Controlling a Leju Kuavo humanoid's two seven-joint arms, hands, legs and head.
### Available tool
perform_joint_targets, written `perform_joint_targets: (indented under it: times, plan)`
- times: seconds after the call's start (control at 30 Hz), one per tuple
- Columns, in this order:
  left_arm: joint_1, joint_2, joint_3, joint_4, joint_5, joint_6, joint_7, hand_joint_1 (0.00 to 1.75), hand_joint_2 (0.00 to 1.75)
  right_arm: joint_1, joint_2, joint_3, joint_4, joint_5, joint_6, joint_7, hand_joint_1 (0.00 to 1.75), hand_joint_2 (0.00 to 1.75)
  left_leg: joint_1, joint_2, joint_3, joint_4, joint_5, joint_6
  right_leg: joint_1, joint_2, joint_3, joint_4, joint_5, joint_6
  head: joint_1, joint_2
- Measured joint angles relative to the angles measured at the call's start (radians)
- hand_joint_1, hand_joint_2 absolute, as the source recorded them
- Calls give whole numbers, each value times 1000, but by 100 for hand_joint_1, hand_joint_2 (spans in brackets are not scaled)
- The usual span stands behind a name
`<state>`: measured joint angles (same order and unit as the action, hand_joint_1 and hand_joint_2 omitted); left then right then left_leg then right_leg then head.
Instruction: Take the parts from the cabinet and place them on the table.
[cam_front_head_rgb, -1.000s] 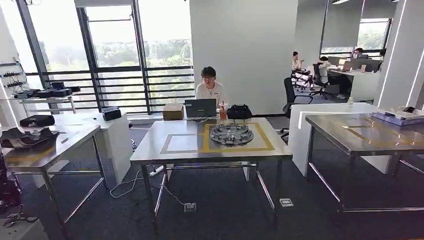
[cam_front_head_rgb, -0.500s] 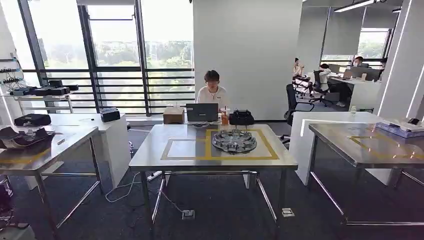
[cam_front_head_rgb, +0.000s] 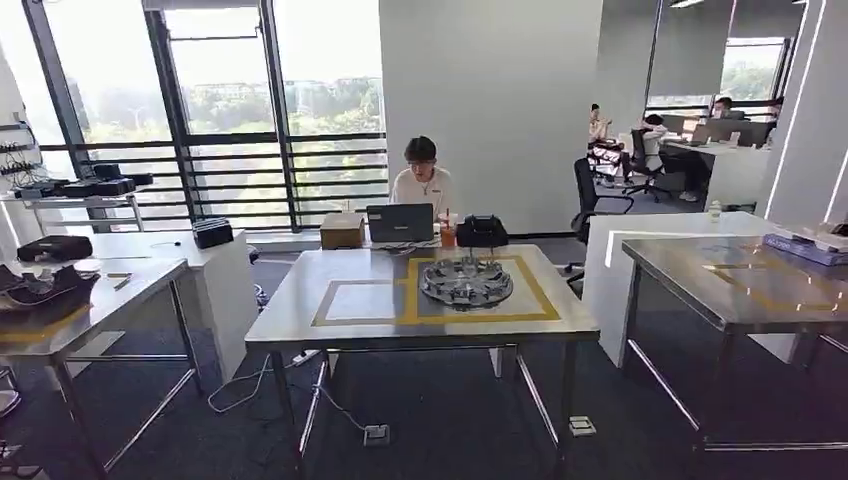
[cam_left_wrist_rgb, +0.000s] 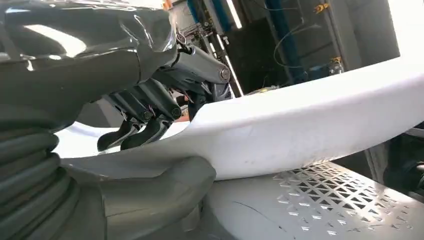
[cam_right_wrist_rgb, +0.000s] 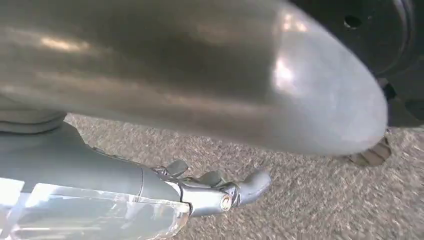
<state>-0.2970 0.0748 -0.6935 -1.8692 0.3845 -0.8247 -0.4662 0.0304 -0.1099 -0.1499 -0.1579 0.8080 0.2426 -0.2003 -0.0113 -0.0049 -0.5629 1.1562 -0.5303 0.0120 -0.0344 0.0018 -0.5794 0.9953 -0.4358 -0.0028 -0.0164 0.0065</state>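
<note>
Left hand (cam_left_wrist_rgb: 150, 117) with dark fingers (cam_left_wrist_rgb: 131, 134) curled over a white curved part (cam_left_wrist_rgb: 310, 125), thumb (cam_left_wrist_rgb: 160, 192) beneath it, right hand (cam_right_wrist_rgb: 200, 192) hanging, fingers (cam_right_wrist_rgb: 252, 182) loosely curled, holding nothing

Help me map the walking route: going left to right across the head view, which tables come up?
Left steel table → white desk → centre steel table with the round part → white counter → right steel table.
</note>
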Motion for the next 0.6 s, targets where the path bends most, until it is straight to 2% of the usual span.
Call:
perform_joint_targets:
  times: [0.07,0.1,0.13,0.17,0.23,0.3,0.37,0.4,0.43,0.47,0.5,0.53,0.6]
  plan:
    - [2,1,0,0,0,0,0,175,175,0,1,0,0,0,0,0,0,0,10,0,-103,136,-74,-11,0,4,12,0,-16,-1,-2,0]
    - [2,1,0,0,0,0,0,175,175,1,1,0,0,0,0,2,0,0,12,0,-143,172,-101,-13,0,5,22,0,-25,1,-2,1]
    - [3,2,0,0,0,0,0,175,175,3,1,0,0,0,0,3,0,0,13,1,-158,162,-93,-13,1,6,34,0,-34,2,-3,0]
    - [3,2,0,0,0,0,0,175,175,4,1,0,0,0,0,4,0,0,13,2,-151,113,-57,-11,2,7,49,0,-44,3,-3,1]
    - [3,2,0,0,0,0,0,175,175,3,1,0,0,0,0,5,0,0,12,2,-110,-21,40,0,5,9,73,-1,-60,5,-5,1]
    - [3,2,0,0,0,0,0,175,175,3,1,0,0,0,0,5,0,0,12,2,-110,-21,40,0,5,9,73,-1,-60,5,-5,1]
    - [3,2,0,0,0,0,0,175,175,3,2,0,0,0,0,5,0,0,11,2,-103,-42,56,3,6,9,77,-1,-62,5,-5,1]
    - [2,2,0,0,0,0,0,175,175,3,5,0,0,0,0,5,0,0,4,6,-79,-128,133,23,5,10,76,-4,-72,6,-5,0]
    - [3,2,0,0,0,0,0,175,175,2,10,0,1,0,0,5,0,0,-5,2,-82,-143,141,30,9,11,84,-1,-76,11,-3,-1]
    - [2,2,0,-1,0,0,-2,175,175,0,6,0,0,0,0,6,0,0,-8,-2,-66,-163,126,39,12,13,106,-2,-69,42,-6,0]
    - [2,0,2,-2,1,0,-3,175,175,0,6,0,0,1,1,5,0,0,-2,-3,-9,-186,122,55,12,7,104,35,-94,36,0,0]
    - [0,-2,1,-2,1,0,-3,175,175,-2,6,0,1,1,1,4,0,0,-3,-3,-2,-186,119,60,11,7,69,99,-109,33,3,-1]
    - [4,-3,1,-2,1,0,-3,175,175,-6,3,0,0,1,1,4,0,0,-6,-3,3,-186,106,62,11,7,-37,250,-161,28,6,0]
